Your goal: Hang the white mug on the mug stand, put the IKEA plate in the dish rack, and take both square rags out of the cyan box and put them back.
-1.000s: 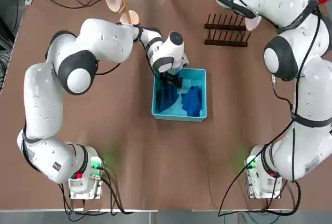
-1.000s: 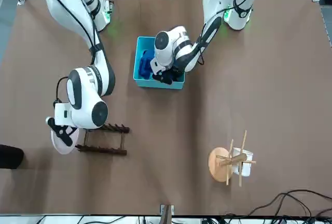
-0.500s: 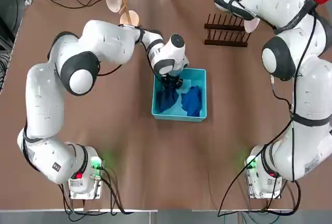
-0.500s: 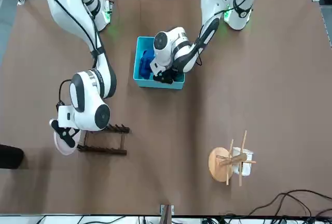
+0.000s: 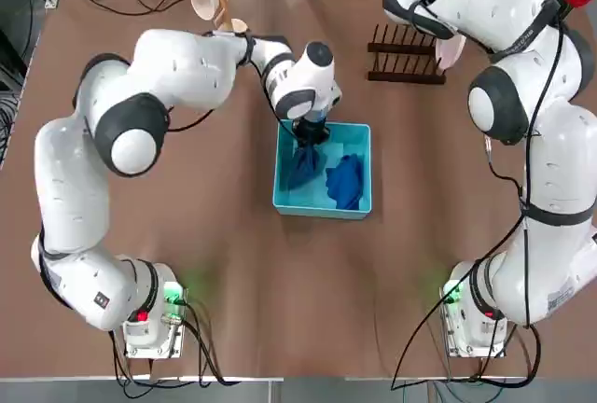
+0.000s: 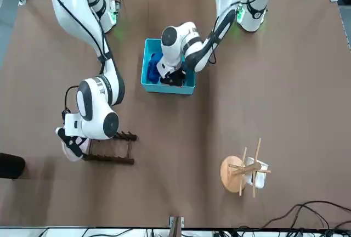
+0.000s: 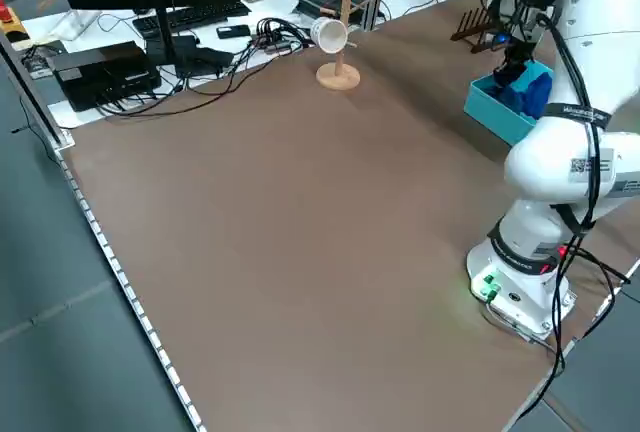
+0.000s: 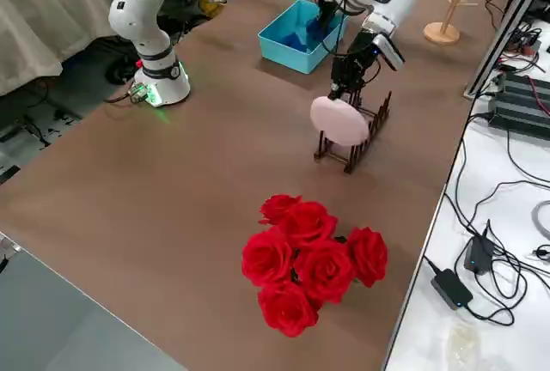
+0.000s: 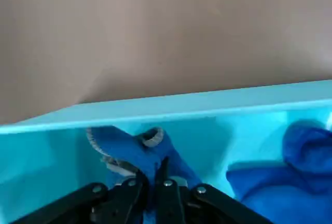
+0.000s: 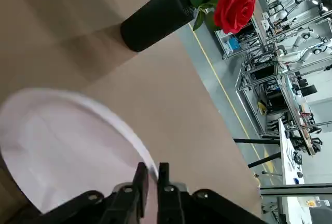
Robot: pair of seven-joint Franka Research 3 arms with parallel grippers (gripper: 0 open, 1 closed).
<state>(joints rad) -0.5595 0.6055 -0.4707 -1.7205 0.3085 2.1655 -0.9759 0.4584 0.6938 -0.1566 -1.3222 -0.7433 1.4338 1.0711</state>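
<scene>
Rags were in the cyan box point(image 5: 366, 205): 1 dark blue rag point(image 9: 136, 152) was pinched at its bunched top between the left gripper's point(image 9: 154, 182) closed fingers, its lower part hidden behind them, while the other rag point(image 5: 345, 182) lay beside it on the box floor. The right gripper point(image 10: 152, 178) was letting go of the IKEA plate's point(image 8: 339, 120) rim at the dish rack's point(image 8: 357, 133) end, the plate's far edge cut off in the wrist view. The white mug point(image 7: 328, 34) hung on the mug stand point(image 7: 340, 28) on the brown table point(image 5: 233, 272), red roses point(image 8: 311, 261) at 1 corner.

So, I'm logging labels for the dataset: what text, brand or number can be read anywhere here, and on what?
No text can be read in any view.
The small label patch on the white left robot arm is too small to read.
The bright cyan square plastic box and the pale round plate show no marking.
</scene>
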